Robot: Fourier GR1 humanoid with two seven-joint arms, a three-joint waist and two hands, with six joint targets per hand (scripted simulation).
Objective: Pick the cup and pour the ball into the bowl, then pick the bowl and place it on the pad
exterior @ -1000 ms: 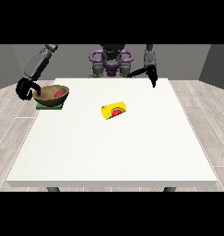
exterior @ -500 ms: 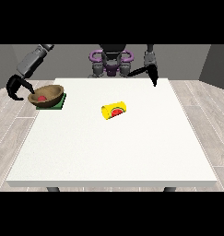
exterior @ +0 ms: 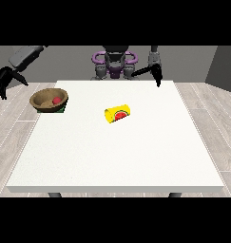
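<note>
Bowl [exterior: 49, 100] sits on green pad [exterior: 61, 110] at the table's [exterior: 117, 156] 10 o'clock corner, red ball [exterior: 55, 100] inside. Yellow cup [exterior: 117, 113] lies on its side near table centre, toward 12 o'clock. Hand at view's left [exterior: 6, 80] hangs off the table edge, fingers spread, holding nothing. Hand at view's right [exterior: 157, 74] hangs at 1 o'clock, fingers spread, one pointing left and one down, holding nothing.

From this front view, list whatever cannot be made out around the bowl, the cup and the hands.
- Pad: only a green corner shows; the bowl covers the rest.
- Cup: it lies on its side with its mouth facing left, so only a little of its inside shows.
</note>
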